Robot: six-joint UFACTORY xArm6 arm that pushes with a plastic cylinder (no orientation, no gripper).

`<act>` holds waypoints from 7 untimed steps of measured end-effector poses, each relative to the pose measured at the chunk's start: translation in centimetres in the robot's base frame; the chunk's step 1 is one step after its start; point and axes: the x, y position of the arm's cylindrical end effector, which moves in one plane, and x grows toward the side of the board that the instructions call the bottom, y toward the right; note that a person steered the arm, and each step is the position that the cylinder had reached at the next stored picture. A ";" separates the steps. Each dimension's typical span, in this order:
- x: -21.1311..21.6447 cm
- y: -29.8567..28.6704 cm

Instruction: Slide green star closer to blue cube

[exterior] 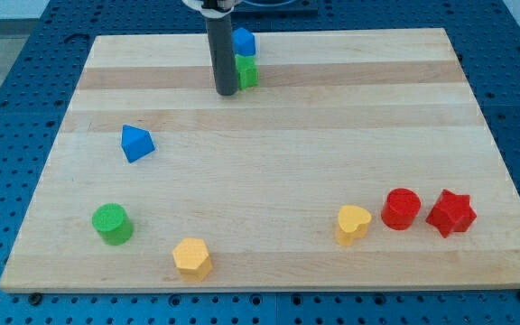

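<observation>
The green star sits near the view's top, a little left of centre, directly below the blue cube; the two look nearly touching. The dark rod stands just left of both and hides part of each. My tip rests on the board at the green star's lower left edge, touching or almost touching it.
A blue pyramid-like block lies at the left. A green cylinder and a yellow hexagon sit at the bottom left. A yellow heart, red cylinder and red star sit at the bottom right.
</observation>
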 end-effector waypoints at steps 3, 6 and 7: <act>-1.2 5.1; -4.9 5.1; -2.3 5.1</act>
